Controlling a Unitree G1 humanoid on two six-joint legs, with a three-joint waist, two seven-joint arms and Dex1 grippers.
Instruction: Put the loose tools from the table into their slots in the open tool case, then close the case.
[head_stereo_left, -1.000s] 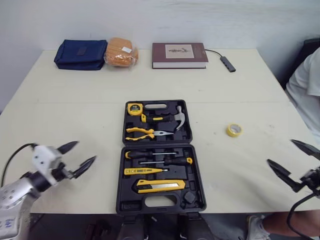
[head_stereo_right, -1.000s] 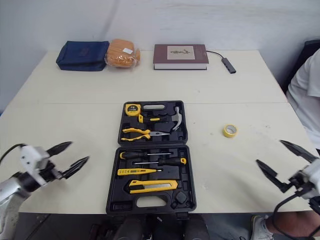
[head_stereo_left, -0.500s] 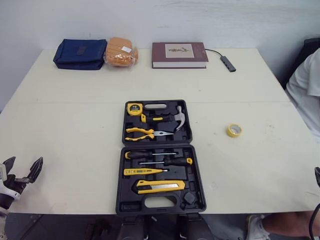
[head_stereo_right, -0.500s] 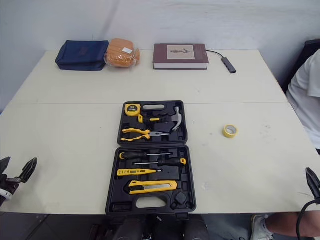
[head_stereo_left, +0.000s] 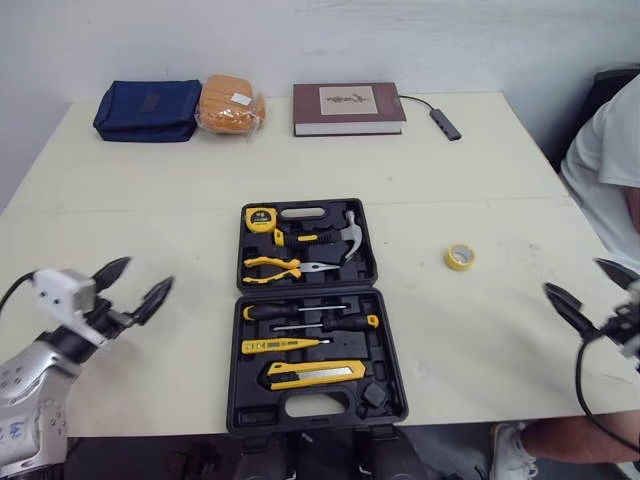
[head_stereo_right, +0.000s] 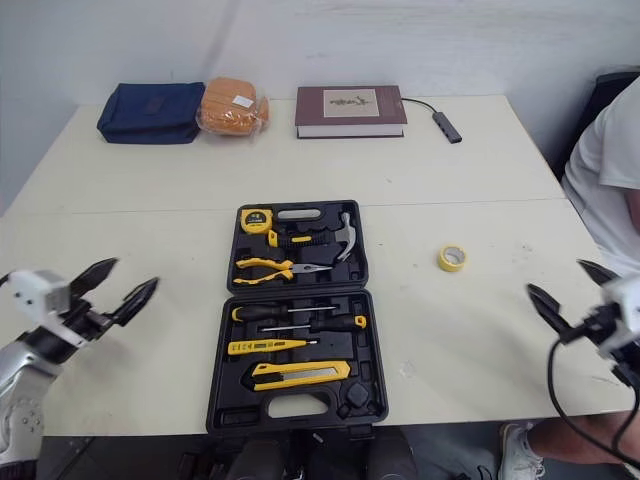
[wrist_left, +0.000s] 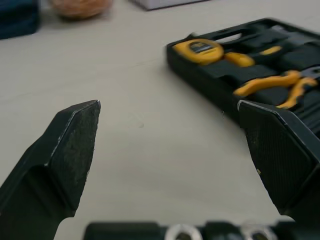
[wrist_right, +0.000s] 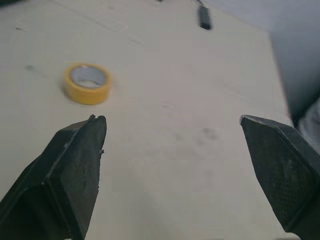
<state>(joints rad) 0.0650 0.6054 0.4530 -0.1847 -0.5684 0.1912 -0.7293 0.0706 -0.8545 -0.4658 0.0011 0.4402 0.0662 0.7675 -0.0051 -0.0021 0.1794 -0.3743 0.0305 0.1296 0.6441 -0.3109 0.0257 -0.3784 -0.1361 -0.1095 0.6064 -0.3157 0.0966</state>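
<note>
The black tool case (head_stereo_left: 385, 345) lies open at the table's centre. Its far half holds a tape measure (head_stereo_left: 259, 219), a hammer (head_stereo_left: 349, 233) and pliers (head_stereo_left: 285, 267). Its near half holds screwdrivers (head_stereo_left: 300, 311), a yellow tester (head_stereo_left: 285, 346) and a utility knife (head_stereo_left: 310, 372). A yellow tape roll (head_stereo_left: 459, 257) lies loose on the table to the right of the case. My left gripper (head_stereo_left: 150, 271) hovers open and empty left of the case. My right gripper (head_stereo_left: 572, 275) hovers open and empty near the table's right edge, nearer to me than the tape roll (wrist_right: 87, 82).
Along the far edge sit a blue pouch (head_stereo_left: 147, 108), an orange packet (head_stereo_left: 229, 103), a brown book (head_stereo_left: 347, 107) and a dark USB hub (head_stereo_left: 445, 124) on a cable. A person in a white shirt (head_stereo_left: 605, 160) is at the right side.
Both grippers dropped to the picture's lower corners half a second ago and have risen again beside the case, still open. The camera has shifted slightly; nothing on the table moved.
</note>
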